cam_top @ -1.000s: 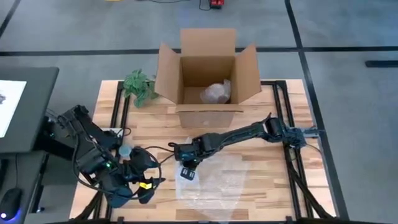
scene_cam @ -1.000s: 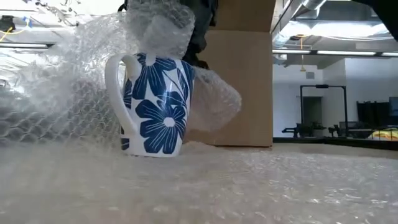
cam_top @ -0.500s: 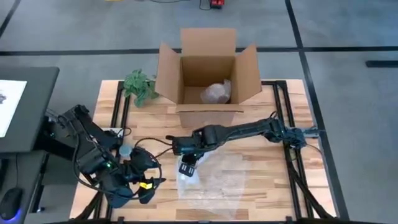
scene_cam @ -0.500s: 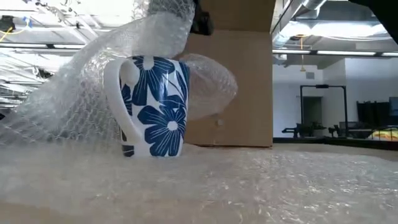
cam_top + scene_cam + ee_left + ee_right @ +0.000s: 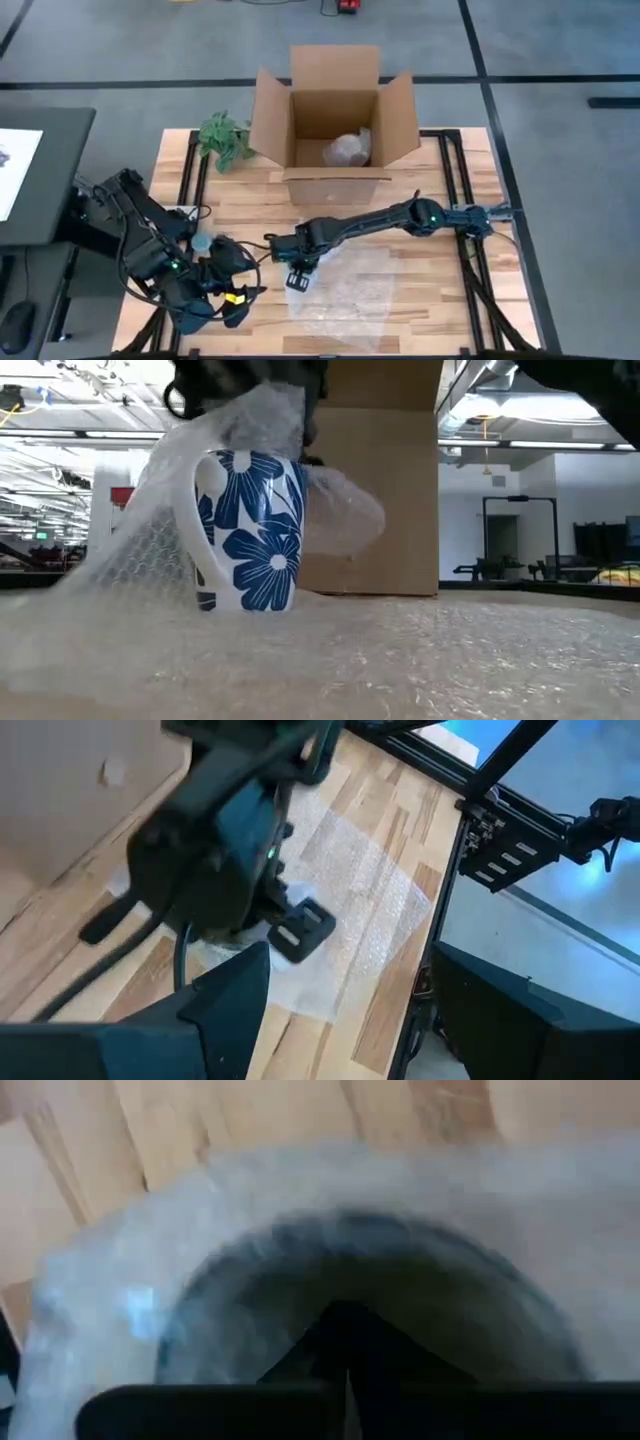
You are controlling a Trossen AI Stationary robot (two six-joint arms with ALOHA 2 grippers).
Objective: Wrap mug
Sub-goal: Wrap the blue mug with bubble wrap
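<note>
A white mug with blue flowers (image 5: 245, 530) stands upright on a sheet of bubble wrap (image 5: 350, 292) near the table's middle. In the high view my right gripper hides the mug. That gripper (image 5: 297, 270) hangs right over the mug's mouth, shut on a part of the wrap that is pulled up over the mug (image 5: 250, 415). My left gripper (image 5: 232, 280) waits open at the table's near left, with nothing between its fingers (image 5: 235, 1005). My right gripper pinches the raised part of the bubble wrap (image 5: 250, 1270) between its two shut fingers, just above the mug's mouth, pointing down from above. From there the wrap slopes down past the mug's handle side (image 5: 140, 540) to the table. Whether it holds one layer or several does not show.
An open cardboard box (image 5: 335, 120) stands at the far middle with a bubble-wrapped bundle (image 5: 347, 150) inside. A small green plant (image 5: 225, 138) sits left of it. Bare wood lies to the right of the wrap (image 5: 440, 280).
My right gripper has gone a little toward the table's left edge, staying shut, and has drawn the raised wrap across the mug's top. The wrap on the handle side now slopes straighter and closer to the mug. The mug stays upright in its place.
</note>
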